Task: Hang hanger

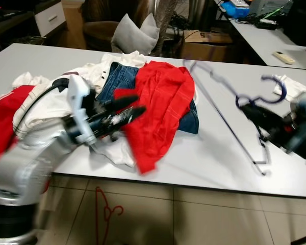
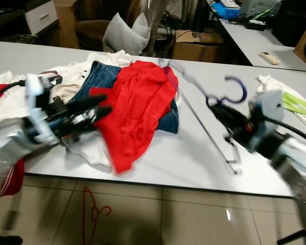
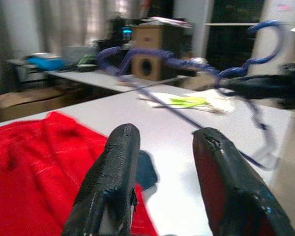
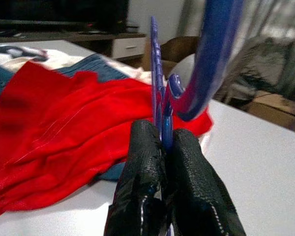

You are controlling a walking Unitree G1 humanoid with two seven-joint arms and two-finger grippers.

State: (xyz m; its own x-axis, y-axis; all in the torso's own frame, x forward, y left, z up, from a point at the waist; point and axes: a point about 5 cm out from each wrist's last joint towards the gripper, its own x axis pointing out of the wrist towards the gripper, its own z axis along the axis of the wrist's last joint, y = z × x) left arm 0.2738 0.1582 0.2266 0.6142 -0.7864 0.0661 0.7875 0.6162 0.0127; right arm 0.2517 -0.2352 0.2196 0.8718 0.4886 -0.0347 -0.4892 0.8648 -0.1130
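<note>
Red shirt beside lifted blue hanger.

A blue wire hanger is held up, and a red shirt with faint pale lines over blue jeans and white clothes lies on the pale grey tabletop; pincer fingers are black.
</note>
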